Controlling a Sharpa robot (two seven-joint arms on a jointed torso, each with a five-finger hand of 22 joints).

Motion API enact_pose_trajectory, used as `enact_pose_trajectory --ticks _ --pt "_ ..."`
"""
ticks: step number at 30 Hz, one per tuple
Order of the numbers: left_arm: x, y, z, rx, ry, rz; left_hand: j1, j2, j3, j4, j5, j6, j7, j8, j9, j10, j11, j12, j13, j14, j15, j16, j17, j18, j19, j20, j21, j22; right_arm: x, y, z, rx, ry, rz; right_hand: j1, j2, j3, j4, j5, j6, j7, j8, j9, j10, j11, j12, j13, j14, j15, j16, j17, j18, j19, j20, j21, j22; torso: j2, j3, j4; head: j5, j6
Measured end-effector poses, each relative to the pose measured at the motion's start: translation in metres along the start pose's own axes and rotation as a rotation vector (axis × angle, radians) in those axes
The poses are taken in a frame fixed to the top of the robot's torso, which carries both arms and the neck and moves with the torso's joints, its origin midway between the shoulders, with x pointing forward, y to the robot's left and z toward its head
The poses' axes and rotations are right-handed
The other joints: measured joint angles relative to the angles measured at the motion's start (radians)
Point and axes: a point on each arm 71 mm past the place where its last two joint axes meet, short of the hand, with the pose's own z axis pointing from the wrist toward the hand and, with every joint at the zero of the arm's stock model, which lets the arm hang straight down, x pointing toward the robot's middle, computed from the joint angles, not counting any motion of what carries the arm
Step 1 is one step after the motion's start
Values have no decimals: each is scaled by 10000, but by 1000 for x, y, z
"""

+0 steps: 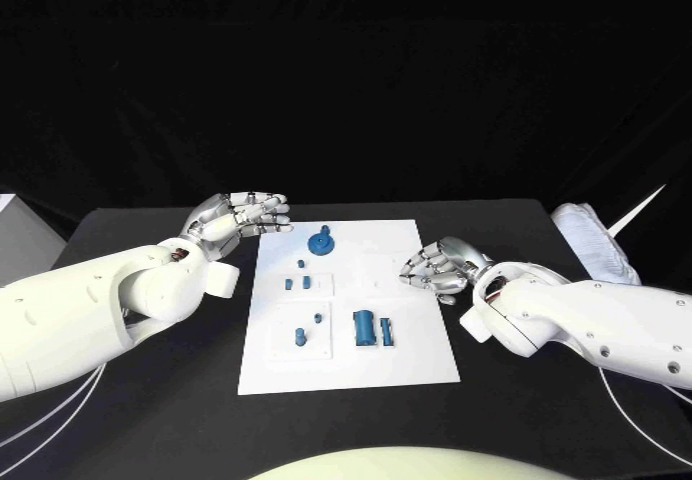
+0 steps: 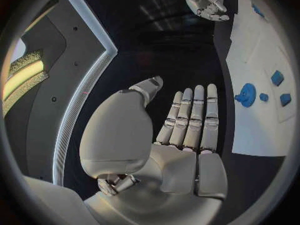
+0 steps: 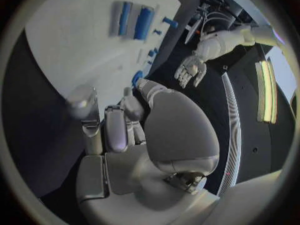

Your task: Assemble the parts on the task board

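Observation:
The white task board (image 1: 353,370) lies in the middle of the black table. On it are a round blue disc part (image 1: 323,242) at the far end, small blue pegs (image 1: 299,283) mid-left, two more pegs (image 1: 306,330) lower left, and a thick blue cylinder (image 1: 365,327) beside a slimmer one (image 1: 387,329). My left hand (image 1: 238,217) hovers off the board's far left corner with fingers (image 2: 194,115) straight and nothing in it. My right hand (image 1: 440,266) sits at the board's right edge, fingers (image 3: 94,130) slightly bent and apart from the thumb, holding nothing.
A white padded object (image 1: 599,240) with a thin white rod lies at the table's far right. A pale box (image 1: 18,240) stands at the left edge. The right wrist view looks across the board (image 3: 75,40) to the cylinders (image 3: 143,22) and the left hand (image 3: 190,70).

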Motion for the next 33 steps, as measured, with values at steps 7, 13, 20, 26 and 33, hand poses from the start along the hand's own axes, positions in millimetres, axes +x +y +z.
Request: enact_pose_trajectory --ticks 7,13,20,26,33 --pt "-4 10 11 305 -879 50 471 256 139 -199 0 -129 -473 -136 -246 -73 72 -162 -42 -458 202 -797 -326 0 -518 196 -505 -281 -26 5 36 -1087 -1070 1749 155 -93 1361 -556 -510 -423 283 -19 65 -2372 370 -4619 -3610 -2980 419 -4877 -4340 417 -2257 398 -5095 -2011 -239 -26 2 86 317" --pt "-8 13 16 386 -1257 64 -424 701 -897 -455 -459 -2022 -907 -711 -839 -2310 -327 -652 -208 -2510 -183 -1720 -1193 -332 -2581 -461 -1023 -1030 -34 8 48 -1588 -1474 2309 -984 150 634 -1014 -957 -2659 293 -1006 -921 -3412 526 -7452 -8039 -5668 904 -8953 -7346 93 -4700 623 -6981 -5904 -347 -7 -15 141 447" --pt "1 16 13 311 -1257 0 -3845 1590 -3326 -918 -1478 -6413 -1768 -1832 -2009 -7373 -1335 -1454 -538 -6637 -1071 -3115 -2776 -1172 -6639 -1945 -1762 -2384 -26 13 45 -1618 -1429 2752 -5263 1221 -2609 -1510 -1868 -7268 -726 -2666 -2859 -9592 -111 -8717 -10931 -11599 524 -11771 -10389 -757 -10637 -275 -7327 -10827 -371 30 -15 180 633" --pt "22 18 8 256 -1482 -28 -9467 1849 -4036 -1054 -1754 -7707 -2022 -2172 -2353 -8858 -1627 -1667 -636 -7848 -1332 -3525 -3244 -1484 -7827 -2374 -1954 -2788 -11 31 36 -1916 -1521 4052 -10111 1534 -3552 -1651 -2095 -8596 -1010 -3147 -3426 -11587 -294 -9072 -11760 -13422 408 -12578 -11269 -995 -12455 -538 -7432 -12263 -517 158 -35 328 1207" --pt "46 20 -1 160 -2189 187 -11887 1949 -4290 -1118 -1834 -8178 -2145 -2273 -2485 -9432 -1749 -1750 -668 -8280 -1423 -3644 -3420 -1487 -8268 -2562 -2005 -2939 2 45 26 -2108 -2001 5640 -12063 1647 -3881 -1704 -2196 -9087 -1129 -3292 -3644 -12349 -362 -9167 -12076 -14117 363 -12858 -11606 -1150 -13137 -660 -7445 -12813 -679 305 -59 471 1729"
